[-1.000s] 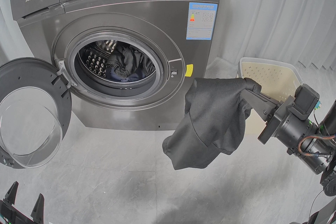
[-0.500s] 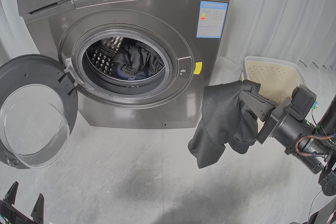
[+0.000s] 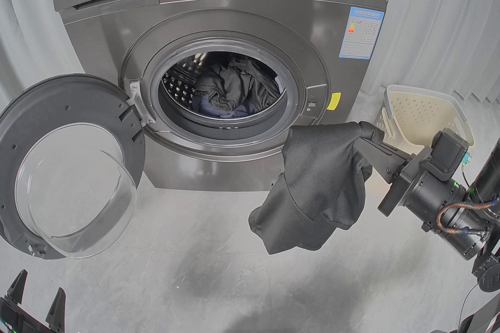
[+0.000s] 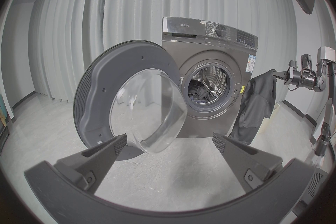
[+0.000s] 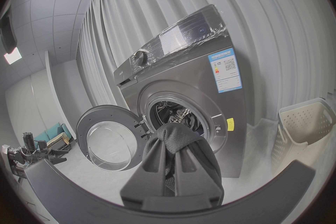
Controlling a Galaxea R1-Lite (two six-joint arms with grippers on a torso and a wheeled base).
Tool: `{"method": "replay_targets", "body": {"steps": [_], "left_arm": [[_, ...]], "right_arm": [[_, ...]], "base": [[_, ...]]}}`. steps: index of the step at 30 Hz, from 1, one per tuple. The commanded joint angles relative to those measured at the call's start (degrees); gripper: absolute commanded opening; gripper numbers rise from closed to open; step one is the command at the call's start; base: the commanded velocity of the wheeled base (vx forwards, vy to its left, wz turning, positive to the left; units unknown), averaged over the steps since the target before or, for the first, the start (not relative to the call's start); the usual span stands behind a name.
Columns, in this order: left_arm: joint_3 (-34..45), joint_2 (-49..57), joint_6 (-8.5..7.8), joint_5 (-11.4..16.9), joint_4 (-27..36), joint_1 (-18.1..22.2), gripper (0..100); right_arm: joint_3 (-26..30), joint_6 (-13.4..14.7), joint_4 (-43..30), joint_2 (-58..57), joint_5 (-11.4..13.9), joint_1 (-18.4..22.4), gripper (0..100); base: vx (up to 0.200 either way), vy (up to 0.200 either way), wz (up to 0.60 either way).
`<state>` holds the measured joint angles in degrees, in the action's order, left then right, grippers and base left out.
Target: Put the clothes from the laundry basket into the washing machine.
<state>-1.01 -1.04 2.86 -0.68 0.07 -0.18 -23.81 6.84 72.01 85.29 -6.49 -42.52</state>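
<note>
A dark grey garment (image 3: 312,183) hangs in the air in front of the washing machine (image 3: 229,6), low and to the right of its round opening (image 3: 221,89). My right gripper (image 3: 371,136) is shut on the garment's top edge; the same grip shows close up in the right wrist view, gripper (image 5: 169,158) on garment (image 5: 178,139). Dark clothes (image 3: 234,87) lie inside the drum. The cream laundry basket (image 3: 424,113) stands on the floor right of the machine, behind my right arm. My left gripper (image 3: 36,297) hangs low at the left, open and holding nothing, its fingers (image 4: 101,158) wide apart.
The machine's round door (image 3: 70,167) is swung fully open to the left, with its glass bowl facing out. Pleated white curtains (image 3: 448,11) stand behind the machine. The grey tiled floor (image 3: 182,266) stretches in front of the machine.
The head view has shifted, so the machine now sits further right in the picture. The hanging garment has swung between the frames while staying in my right gripper.
</note>
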Motion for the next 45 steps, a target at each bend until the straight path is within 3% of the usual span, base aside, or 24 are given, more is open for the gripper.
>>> {"method": "replay_targets", "body": {"steps": [1,10,13,20,27,33,36,39,42,45], "left_arm": [[0.9,0.6,0.04,0.0,0.0,0.0,100],[0.9,0.7,-0.14,0.0,-0.1,0.1,100],[1.0,0.8,-1.37,-0.2,-0.1,0.1,100],[1.0,0.7,-2.43,0.3,-0.1,0.0,100],[1.0,0.9,-2.51,0.5,-0.2,0.2,100],[1.0,0.9,-4.18,2.6,-0.8,0.2,100],[-5.2,-0.6,-2.16,5.6,-6.0,0.4,100],[-11.3,-5.6,-1.37,8.9,-7.0,0.1,100],[-11.6,-15.0,-1.28,16.6,-7.4,-1.7,100],[-10.9,-23.9,-1.63,21.7,-9.3,-1.9,100]], "right_arm": [[0.3,0.0,0.1,0.5,0.0,0.0,0],[0.3,0.1,0.1,1.7,0.2,-0.6,0],[-0.4,0.0,-0.1,2.2,0.3,-0.9,0],[-7.6,0.4,0.3,8.2,0.4,-1.6,0],[-10.5,0.8,5.3,13.7,-0.3,-4.1,0],[-14.5,0.9,9.2,18.7,-0.5,-4.6,0],[-16.9,0.9,11.0,20.5,-0.7,-5.1,0],[-18.3,0.9,11.5,21.3,-0.9,-5.1,0],[-20.0,0.9,11.5,22.0,-1.0,-5.3,0],[-20.8,0.9,11.6,22.4,-1.0,-5.6,0]], "base": [[0.0,0.0,0.0],[0.0,0.0,0.0],[0.0,0.0,0.0],[0.0,0.0,0.0],[0.0,0.0,0.0],[0.0,0.0,0.0],[0.0,0.0,0.0],[0.0,0.0,0.0],[0.0,0.0,0.0],[0.0,0.0,0.0]]}}
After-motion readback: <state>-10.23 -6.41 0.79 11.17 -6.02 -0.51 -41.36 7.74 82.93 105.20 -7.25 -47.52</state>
